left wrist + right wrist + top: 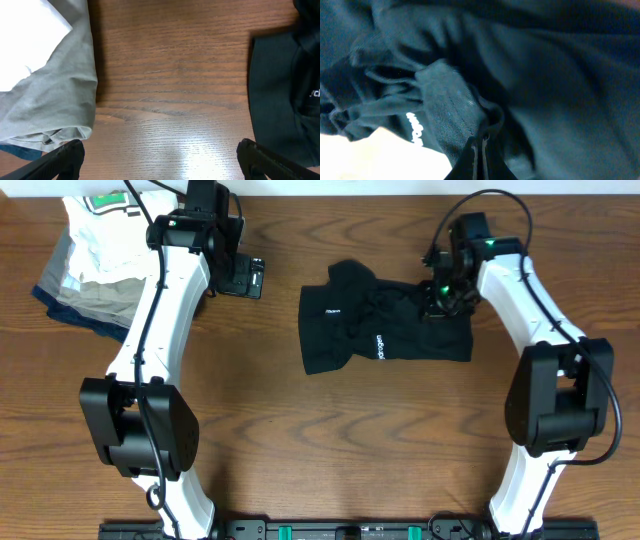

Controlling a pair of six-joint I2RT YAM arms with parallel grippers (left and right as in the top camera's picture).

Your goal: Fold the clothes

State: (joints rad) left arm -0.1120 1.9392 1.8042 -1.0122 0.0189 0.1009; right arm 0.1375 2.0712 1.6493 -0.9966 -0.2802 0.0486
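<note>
The left arm (160, 310) and right arm (530, 300) share white shells, bulky black joint housings and thin black cables looping alongside. Small green lights glow near each wrist. The left pincer (160, 157) and right pincer (481, 157) have matte black fingers.

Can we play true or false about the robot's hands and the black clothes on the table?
1. The right hand is pinching the black clothes. True.
2. The left hand is holding the black clothes. False: it is open over the bare table and holds nothing.
3. The black clothes lie on top of the pile of folded clothes. False: the pile sits apart, at the table's corner by the left arm.
4. The black clothes have white writing on them. True.
</note>
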